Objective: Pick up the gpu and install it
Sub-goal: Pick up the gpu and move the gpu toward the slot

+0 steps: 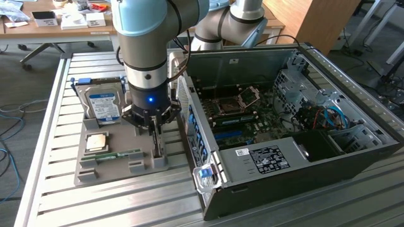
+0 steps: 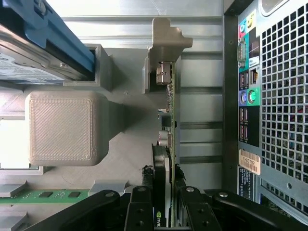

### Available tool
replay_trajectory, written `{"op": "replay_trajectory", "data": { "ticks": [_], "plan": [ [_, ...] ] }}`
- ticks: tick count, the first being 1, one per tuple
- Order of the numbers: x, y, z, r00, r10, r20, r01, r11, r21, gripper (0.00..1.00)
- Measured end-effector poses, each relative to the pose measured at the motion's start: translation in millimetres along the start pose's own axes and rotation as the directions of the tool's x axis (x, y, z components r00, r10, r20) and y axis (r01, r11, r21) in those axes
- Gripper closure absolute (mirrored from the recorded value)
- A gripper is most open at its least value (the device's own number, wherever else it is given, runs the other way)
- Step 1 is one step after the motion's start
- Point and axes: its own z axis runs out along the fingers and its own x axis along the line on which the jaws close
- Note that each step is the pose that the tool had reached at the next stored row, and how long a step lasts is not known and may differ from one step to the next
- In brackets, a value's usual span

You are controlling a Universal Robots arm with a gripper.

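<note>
Jaws narrow, tight on upright gpu [image 2: 167, 166]

The holder tray [image 2: 57, 127] is matt grey plastic, its blocks ridged with fine print lines, and the gpu [image 2: 172, 139] standing in it shows a dull green board edge, small shiny metal parts and a dark satin face. Under the tray the table [image 2: 202, 72] is pale brushed metal slats with a soft sheen, while beside the tray the computer case [image 2: 284, 96] is silvery grey sheet metal punched in a square grid, with a paper label [image 2: 250, 161].
</note>
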Motion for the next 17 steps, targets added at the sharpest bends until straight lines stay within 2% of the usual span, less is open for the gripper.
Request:
{"op": "replay_trajectory", "data": {
  "ticks": [17],
  "plan": [
    [0.0,0.1,-1.9,1.0000,0.000,0.0001,0.000,1.0000,-0.0002,0.73]
  ]
}}
